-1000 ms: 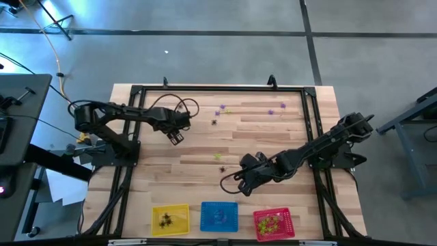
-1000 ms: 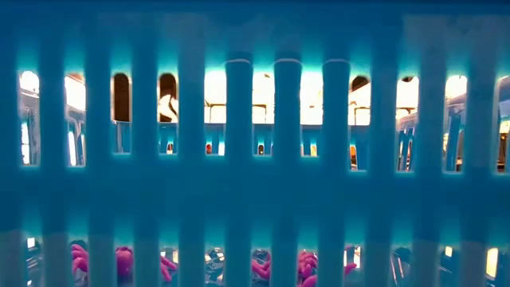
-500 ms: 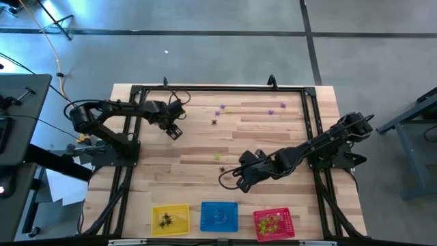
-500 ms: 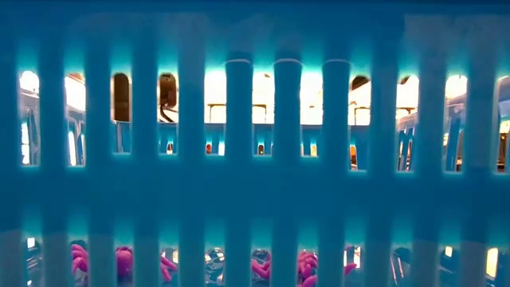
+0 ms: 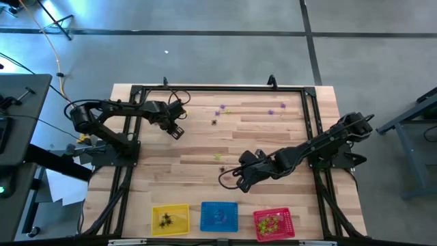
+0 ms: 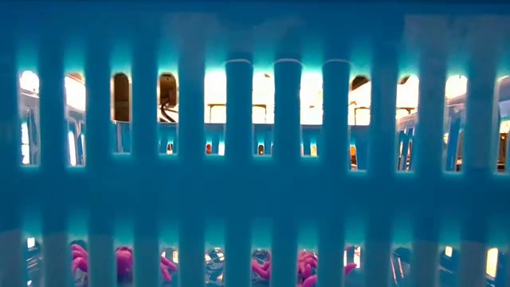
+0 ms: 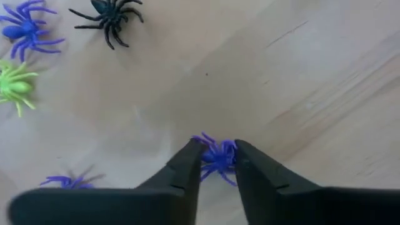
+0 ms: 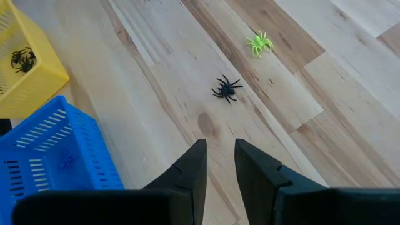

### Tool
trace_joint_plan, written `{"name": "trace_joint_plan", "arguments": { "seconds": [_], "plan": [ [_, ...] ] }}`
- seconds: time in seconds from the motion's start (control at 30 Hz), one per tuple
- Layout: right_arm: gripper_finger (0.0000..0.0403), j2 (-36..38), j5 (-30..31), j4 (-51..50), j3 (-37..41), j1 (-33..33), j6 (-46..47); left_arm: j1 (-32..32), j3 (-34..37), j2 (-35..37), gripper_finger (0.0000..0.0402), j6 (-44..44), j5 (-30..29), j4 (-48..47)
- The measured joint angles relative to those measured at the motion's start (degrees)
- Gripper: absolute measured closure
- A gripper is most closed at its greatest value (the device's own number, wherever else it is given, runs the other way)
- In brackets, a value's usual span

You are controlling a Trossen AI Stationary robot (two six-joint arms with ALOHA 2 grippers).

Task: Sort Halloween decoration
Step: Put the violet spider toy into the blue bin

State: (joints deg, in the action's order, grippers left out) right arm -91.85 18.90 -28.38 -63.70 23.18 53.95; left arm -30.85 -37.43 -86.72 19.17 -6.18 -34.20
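Left tool (image 7: 217, 164) closes around spiky purple spider (image 7: 218, 154) on grainy wood; right tool (image 8: 219, 164) gapes empty.

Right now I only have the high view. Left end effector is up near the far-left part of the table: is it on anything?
Observer: Yes. Left wrist view shows the left end effector with its fingers either side of a purple spider.
Operator: Anything else near it?
Observer: A black spider, another purple spider and a green spider lie farther ahead, apart from it.
Operator: And the right one?
Observer: Right end effector holds nothing; a black spider lies on the wood ahead of it.
Operator: Blue basket empty?
Observer: No, the low view shows purple pieces through the blue basket slats.
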Motion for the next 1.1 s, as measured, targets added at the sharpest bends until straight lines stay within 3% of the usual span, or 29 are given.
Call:
{"name": "trace_joint_plan", "arguments": {
  "seconds": [0.2, 0.83, 1.1],
  "plan": [
    [0.0324, 0.0, 0.0, 0.0, 0.0, 0.0, 0.0, 0.0, 0.0, 0.0, 0.0394, 1.8, 0.2, 0.6],
    [0.0324, 0.0, 0.0, 0.0, 0.0, 0.0, 0.0, 0.6, -5.5, -0.4, 0.04, 0.7, 1.1, -3.1],
    [0.0324, 0.0, 0.0, 0.0, 0.0, 0.0, 0.0, 4.5, -9.9, 0.5, 0.0401, 0.7, 1.5, -6.9]
  ]
}}
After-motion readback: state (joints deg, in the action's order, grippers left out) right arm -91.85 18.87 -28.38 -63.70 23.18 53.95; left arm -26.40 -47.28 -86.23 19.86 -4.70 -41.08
